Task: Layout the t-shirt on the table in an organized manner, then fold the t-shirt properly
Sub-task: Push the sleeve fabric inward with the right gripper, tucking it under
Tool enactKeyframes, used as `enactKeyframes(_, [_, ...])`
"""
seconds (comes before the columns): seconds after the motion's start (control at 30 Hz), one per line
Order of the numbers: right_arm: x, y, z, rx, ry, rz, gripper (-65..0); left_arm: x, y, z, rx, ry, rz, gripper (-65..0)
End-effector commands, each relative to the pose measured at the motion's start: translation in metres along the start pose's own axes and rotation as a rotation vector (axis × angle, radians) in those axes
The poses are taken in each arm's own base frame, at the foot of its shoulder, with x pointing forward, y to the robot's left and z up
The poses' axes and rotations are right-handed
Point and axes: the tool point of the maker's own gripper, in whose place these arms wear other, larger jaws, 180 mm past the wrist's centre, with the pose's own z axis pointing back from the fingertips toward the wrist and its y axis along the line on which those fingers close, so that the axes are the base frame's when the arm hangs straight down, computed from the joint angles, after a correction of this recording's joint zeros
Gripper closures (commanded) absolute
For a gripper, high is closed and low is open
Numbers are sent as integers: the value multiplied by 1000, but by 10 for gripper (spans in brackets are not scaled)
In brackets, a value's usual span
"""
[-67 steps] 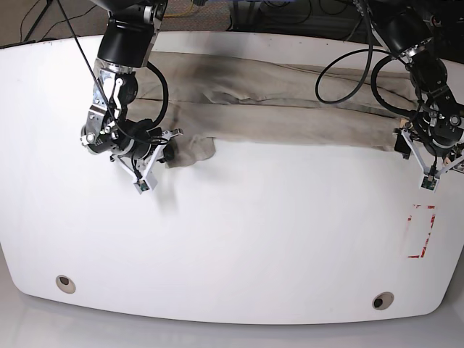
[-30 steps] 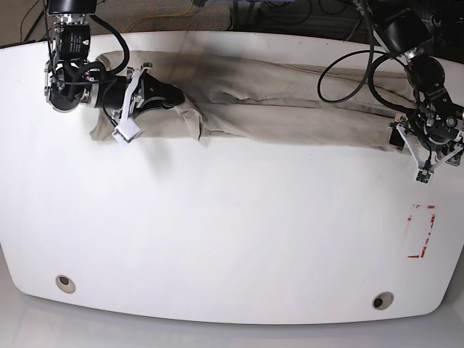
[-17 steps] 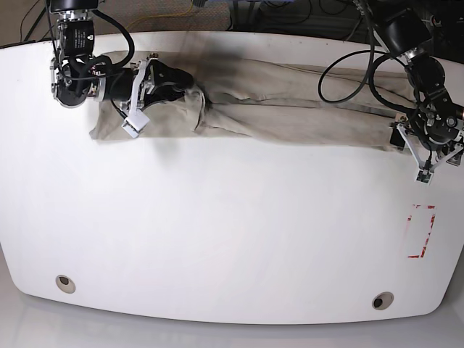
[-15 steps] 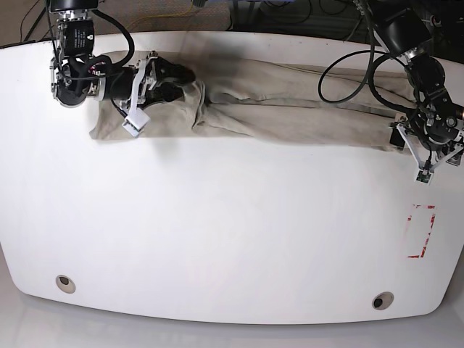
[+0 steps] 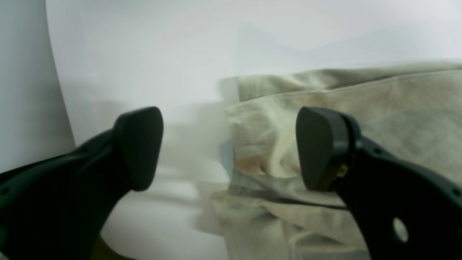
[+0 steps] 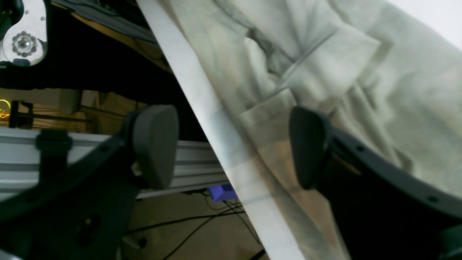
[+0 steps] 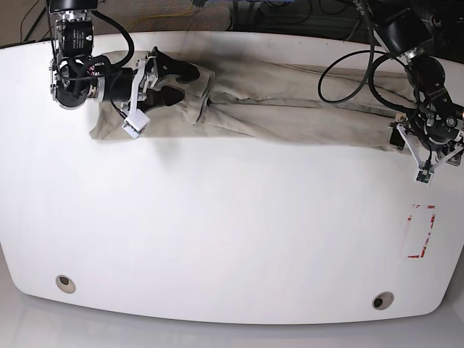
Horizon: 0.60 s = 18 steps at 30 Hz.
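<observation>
Both my end effectors gape, gripping nothing: right end effector [image 7: 181,81] at 10 o'clock, left end effector [image 7: 429,151] at 3; t-shirt [image 7: 290,116] lies bunched along the worktop's [image 7: 232,232] 12 o'clock edge; I should pinch 1 layer at each end, then pull toward 6.

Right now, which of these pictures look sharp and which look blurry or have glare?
Base view: sharp, with soft glare on the glossy table. Left wrist view: hazy, the t-shirt soft, the dark fingers close and blurred. Right wrist view: the cloth smeared, the background under the table edge dark.
</observation>
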Motion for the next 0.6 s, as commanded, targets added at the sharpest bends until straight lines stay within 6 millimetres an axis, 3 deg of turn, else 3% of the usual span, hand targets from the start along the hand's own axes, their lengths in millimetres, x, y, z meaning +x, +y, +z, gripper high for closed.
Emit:
enactKeyframes(0.0, [13, -2, 7, -9, -53, 12, -423, 14, 12, 7, 33, -44, -3, -547])
enactKeyframes(0.13, [10, -11, 7, -43, -45, 2, -379, 14, 12, 7, 34, -44, -4, -547])
enactKeyframes(0.3, [1, -22, -1, -105, -21, -12, -244, 13, 14, 14, 51, -52, -11, -547])
enactKeyframes(0.43, [-5, -38, 5, -198, 12, -7, -144, 19, 8, 28, 57, -104, -16, -547])
enactKeyframes(0.57, [-10, -49, 12, -279, 47, 8, -116, 21, -5, 47, 38, -167, -7, -547])
